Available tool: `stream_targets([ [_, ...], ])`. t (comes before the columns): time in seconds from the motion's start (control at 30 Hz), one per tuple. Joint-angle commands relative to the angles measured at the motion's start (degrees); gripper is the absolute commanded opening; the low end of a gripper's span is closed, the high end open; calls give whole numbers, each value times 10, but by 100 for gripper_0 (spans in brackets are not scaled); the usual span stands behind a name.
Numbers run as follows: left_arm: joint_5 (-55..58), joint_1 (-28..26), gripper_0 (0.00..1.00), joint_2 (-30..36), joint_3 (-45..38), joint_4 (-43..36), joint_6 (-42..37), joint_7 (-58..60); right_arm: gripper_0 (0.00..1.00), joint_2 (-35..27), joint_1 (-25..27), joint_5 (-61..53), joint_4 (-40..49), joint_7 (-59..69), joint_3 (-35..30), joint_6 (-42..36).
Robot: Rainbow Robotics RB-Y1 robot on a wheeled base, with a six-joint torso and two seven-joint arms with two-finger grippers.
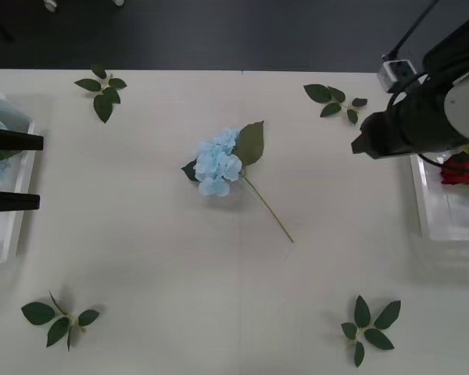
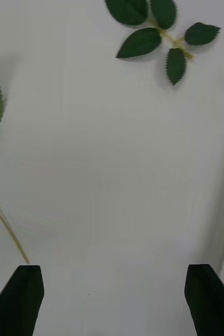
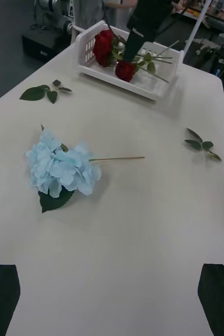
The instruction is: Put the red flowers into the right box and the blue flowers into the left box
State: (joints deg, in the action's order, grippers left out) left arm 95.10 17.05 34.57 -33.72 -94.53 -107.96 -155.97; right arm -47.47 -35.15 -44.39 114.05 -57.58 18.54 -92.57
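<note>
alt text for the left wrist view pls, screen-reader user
A pale blue flower lies on its side on a white table, stem pointing right, with a white box at the far edge that holds red roses. The left claw hangs open above the near table, and leaf sprigs lie scattered around.

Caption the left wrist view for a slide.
One blue flower lies on the table; red flowers fill the far box.

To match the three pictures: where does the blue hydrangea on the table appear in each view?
Front view: blue hydrangea at table centre.
Left wrist view: bloom mid-left, stem toward the right.
Right wrist view: one leaf and the stem end at the left edge.
Shared landmark: its stem.
</note>
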Motion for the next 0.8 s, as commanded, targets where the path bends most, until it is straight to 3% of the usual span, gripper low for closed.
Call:
stream_targets([
  [0.03,5,-3,100,-1,-3,-10,-4,10,79,-5,-40,21,39,76,80,31],
  [0.2,5,-3,100,-1,-3,-11,-4,10,79,13,-70,54,48,162,168,78],
  [0.4,5,-3,100,-1,-4,-11,-5,10,79,39,-78,77,35,208,215,137],
  [0.67,7,-4,100,-1,-5,-10,-5,10,79,54,-84,83,-17,196,275,240],
  [0.8,8,-4,100,-1,-5,-11,-4,10,79,73,-84,94,-49,136,288,253],
])
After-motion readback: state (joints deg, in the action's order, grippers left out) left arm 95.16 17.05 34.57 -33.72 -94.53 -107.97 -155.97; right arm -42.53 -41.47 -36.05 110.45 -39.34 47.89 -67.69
